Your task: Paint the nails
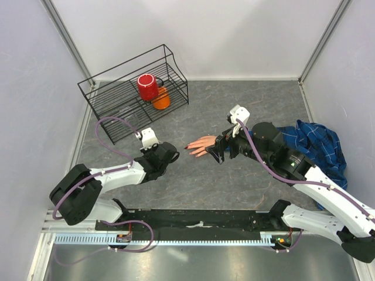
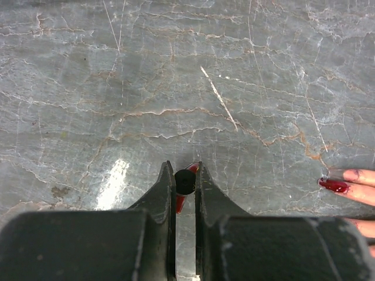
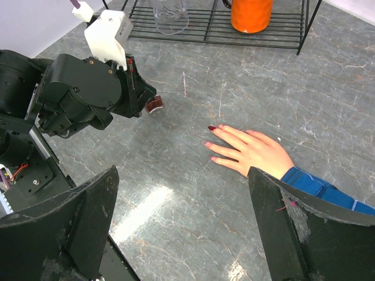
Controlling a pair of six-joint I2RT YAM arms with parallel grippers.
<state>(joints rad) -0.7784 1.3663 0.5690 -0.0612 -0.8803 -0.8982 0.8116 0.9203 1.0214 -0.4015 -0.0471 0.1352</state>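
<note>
The peach fake hand (image 1: 203, 144) lies palm down mid-table, fingers pointing left, its blue plaid cuff (image 3: 310, 184) under my right arm. In the right wrist view the hand (image 3: 255, 151) has one dark red nail (image 3: 212, 127) and pale pink nails (image 3: 208, 144) on the neighbouring fingers. My right gripper (image 3: 181, 193) is open wide and empty above the table just in front of the hand. My left gripper (image 2: 186, 175) is shut on a small dark red polish bottle (image 2: 186, 182) with a black cap, left of the fingertips. The red nail (image 2: 334, 185) shows at the left wrist view's right edge.
A black wire rack (image 1: 117, 96) at the back left holds a red mug (image 1: 147, 86) and an orange cup (image 1: 161, 99). A blue plaid cloth (image 1: 319, 143) is bunched at the right. White walls close in the grey marbled table (image 1: 246, 105).
</note>
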